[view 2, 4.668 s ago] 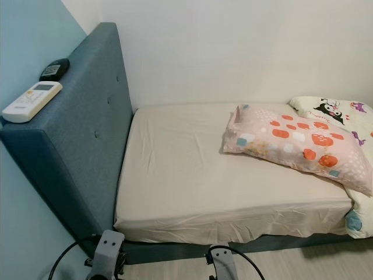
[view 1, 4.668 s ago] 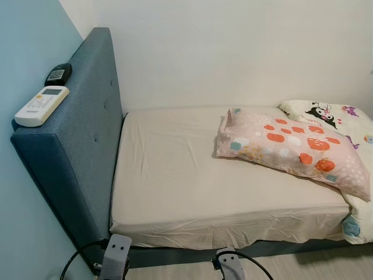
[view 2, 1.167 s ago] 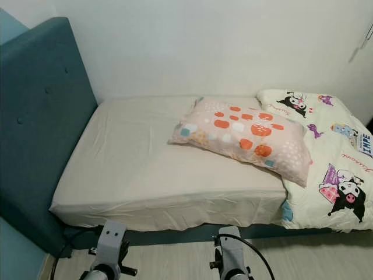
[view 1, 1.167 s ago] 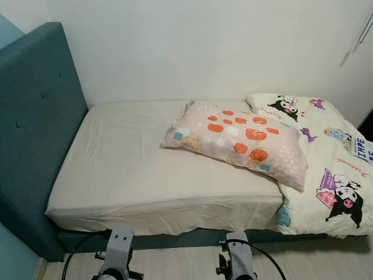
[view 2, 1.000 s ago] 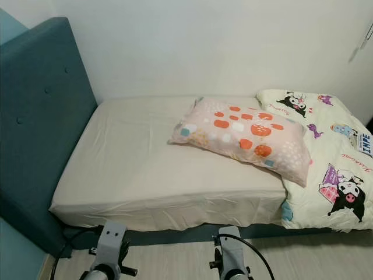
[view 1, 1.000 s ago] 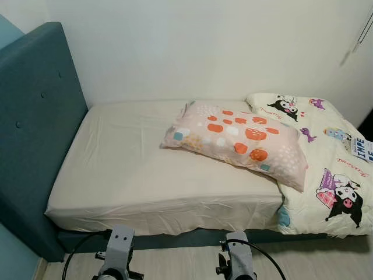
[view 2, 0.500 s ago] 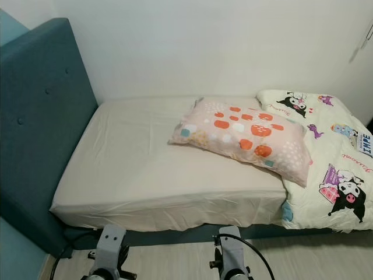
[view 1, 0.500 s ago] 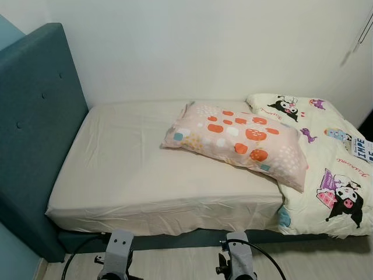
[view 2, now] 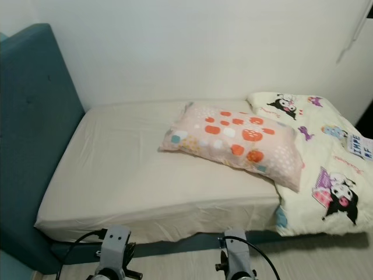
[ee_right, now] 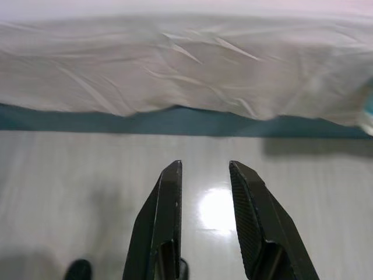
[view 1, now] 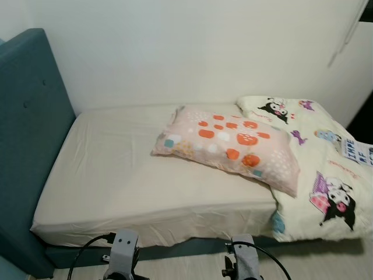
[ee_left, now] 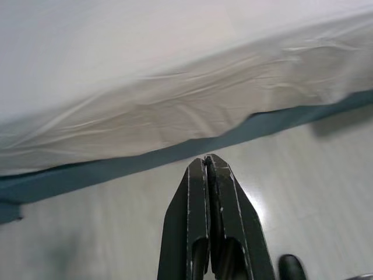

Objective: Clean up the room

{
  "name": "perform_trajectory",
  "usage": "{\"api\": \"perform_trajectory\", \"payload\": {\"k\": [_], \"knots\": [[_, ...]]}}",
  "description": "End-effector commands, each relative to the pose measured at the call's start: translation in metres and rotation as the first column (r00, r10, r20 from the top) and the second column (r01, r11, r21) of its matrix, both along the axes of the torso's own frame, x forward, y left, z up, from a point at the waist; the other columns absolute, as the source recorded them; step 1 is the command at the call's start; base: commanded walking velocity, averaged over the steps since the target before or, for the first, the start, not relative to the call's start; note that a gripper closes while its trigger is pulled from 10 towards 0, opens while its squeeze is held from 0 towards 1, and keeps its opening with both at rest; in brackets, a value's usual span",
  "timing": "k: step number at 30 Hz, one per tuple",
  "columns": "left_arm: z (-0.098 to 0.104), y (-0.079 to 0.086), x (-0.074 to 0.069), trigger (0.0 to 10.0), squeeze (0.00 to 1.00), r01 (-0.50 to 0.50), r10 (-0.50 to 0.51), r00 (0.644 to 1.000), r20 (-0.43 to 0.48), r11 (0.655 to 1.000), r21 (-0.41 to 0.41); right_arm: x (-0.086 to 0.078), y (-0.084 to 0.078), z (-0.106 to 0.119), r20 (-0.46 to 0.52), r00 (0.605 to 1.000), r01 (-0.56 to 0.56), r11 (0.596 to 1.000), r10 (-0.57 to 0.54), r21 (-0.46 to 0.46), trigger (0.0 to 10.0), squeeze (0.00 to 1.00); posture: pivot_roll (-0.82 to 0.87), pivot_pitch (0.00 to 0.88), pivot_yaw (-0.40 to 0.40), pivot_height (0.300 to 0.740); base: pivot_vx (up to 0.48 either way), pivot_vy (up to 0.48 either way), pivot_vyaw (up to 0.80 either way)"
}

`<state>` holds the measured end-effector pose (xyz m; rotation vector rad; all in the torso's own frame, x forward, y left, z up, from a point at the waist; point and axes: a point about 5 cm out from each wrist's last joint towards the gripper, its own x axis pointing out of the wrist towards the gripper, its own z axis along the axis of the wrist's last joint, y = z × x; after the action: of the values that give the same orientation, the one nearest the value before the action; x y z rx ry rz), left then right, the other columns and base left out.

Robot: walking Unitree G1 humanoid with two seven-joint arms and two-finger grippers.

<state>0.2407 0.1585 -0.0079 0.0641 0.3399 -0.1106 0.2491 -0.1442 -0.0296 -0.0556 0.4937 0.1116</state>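
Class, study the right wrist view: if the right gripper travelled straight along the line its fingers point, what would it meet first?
Probably the side of the bed just ahead of the right gripper, at the beige sheet; depth is uncertain.

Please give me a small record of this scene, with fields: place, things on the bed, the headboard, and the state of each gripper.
place: bedroom, robot standing at the side of a bed
sheet: beige, fitted, slightly wrinkled
pillow: pink with orange spots, lying across the middle of the bed
blanket: cream with cartoon characters, on the right, partly under the pillow
headboard: blue fabric, on the left
left gripper: shut, low above the floor
right gripper: open, empty, low above the floor
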Motion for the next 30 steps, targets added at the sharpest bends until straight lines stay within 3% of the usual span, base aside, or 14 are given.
{"api": "perform_trajectory", "payload": {"k": [1, 30], "knots": [[0.0012, -0.0023, 0.0013, 10.0, 0.0, 0.006, -0.006, 1.0, 0.006, 1.0, -0.007, -0.0084, -0.0047, -0.0065, -0.03, 0.999, 0.016, 1.0, -0.016, -0.001, 10.0, 0.0, 0.02, 0.118, -0.047, 0.74, 0.349, 0.0, 0.0], [0.0013, -0.0002, 0.0007, 10.0, 0.0, 0.0, 0.0, 1.0, 0.006, 1.0, -0.003, -0.0101, -0.0033, -0.0079, -0.04, 0.999, 0.009, 1.0, -0.009, 0.001, 10.0, 0.0, 0.02, 0.125, -0.047, 0.74, 0.332, 0.0, 0.0]]}}
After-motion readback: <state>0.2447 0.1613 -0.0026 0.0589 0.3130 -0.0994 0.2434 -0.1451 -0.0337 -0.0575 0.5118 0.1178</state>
